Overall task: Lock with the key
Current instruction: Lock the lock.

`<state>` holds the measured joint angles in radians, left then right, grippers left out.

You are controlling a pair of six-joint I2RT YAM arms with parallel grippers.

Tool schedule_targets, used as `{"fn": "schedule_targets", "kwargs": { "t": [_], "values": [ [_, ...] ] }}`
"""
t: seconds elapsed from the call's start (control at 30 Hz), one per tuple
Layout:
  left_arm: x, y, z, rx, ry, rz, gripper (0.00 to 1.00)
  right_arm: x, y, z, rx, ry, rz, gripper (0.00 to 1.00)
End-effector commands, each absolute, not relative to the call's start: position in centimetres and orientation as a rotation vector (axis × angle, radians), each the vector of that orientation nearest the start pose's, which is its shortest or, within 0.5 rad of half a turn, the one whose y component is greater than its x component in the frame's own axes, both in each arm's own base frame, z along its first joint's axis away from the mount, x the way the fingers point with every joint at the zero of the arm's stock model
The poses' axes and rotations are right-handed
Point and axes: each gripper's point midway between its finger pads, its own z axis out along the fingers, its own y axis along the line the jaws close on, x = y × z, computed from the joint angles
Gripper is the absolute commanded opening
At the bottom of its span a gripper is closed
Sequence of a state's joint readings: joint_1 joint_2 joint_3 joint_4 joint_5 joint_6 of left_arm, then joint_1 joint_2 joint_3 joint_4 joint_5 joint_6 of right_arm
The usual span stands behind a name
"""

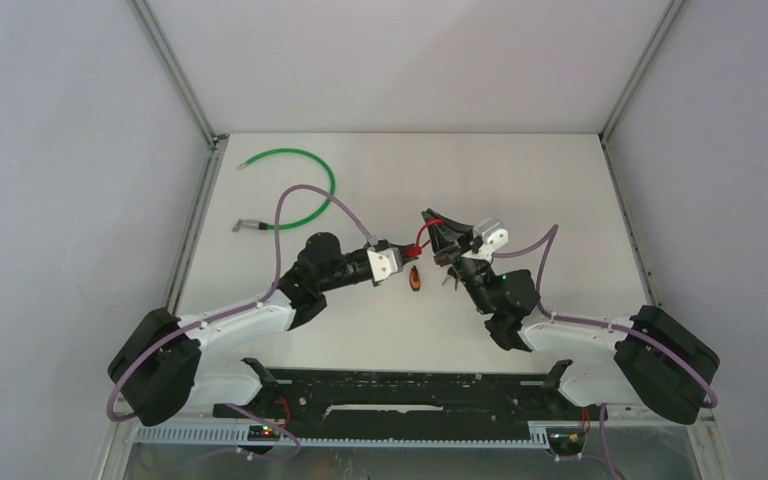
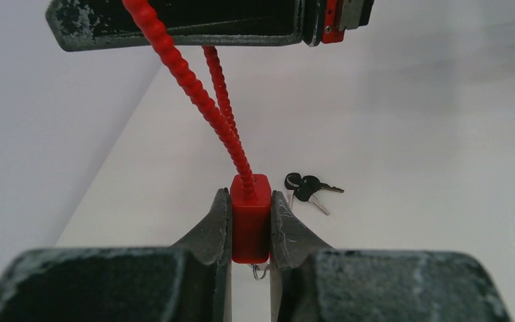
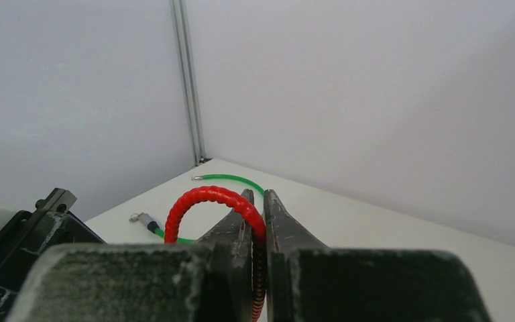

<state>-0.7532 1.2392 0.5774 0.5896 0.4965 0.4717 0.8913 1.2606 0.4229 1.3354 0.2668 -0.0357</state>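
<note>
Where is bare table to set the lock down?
The table is bare far right, from the right arm to the back wall, and near centre, between it and the left arm. Crowded: the green cable far left; mid-table, the left gripper, right gripper, red cable lock and keys.

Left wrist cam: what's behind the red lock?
Keys lie on the table beyond the lock, not touching it. The left gripper covers the lock's sides; its underside is mostly hidden. Its cable runs up to the right gripper.
</note>
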Motion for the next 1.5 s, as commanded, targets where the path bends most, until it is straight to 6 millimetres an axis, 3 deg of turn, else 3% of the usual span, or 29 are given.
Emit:
{"fn": "schedule_targets", "kwargs": {
  "t": [0.0, 0.67, 0.97, 1.47],
  "values": [
    [23.6, -31.1, 15.1, 1.337, 1.290, -0.636, 0.00, 25.1, 25.5, 39.6, -0.172, 0.803, 0.667, 0.00],
    [23.9, -31.0, 14.7, 1.345, 1.309, -0.619, 0.00, 23.8, 26.4, 41.0, -0.245, 0.772, 0.591, 0.00],
    [24.1, -30.9, 14.6, 1.339, 1.323, -0.606, 0.00, 23.5, 26.4, 41.3, -0.216, 0.792, 0.643, 0.00],
    [24.0, -30.9, 14.7, 1.343, 1.318, -0.611, 0.00, 25.0, 25.8, 40.9, -0.087, 0.819, 0.754, 0.00]
  ]
}}
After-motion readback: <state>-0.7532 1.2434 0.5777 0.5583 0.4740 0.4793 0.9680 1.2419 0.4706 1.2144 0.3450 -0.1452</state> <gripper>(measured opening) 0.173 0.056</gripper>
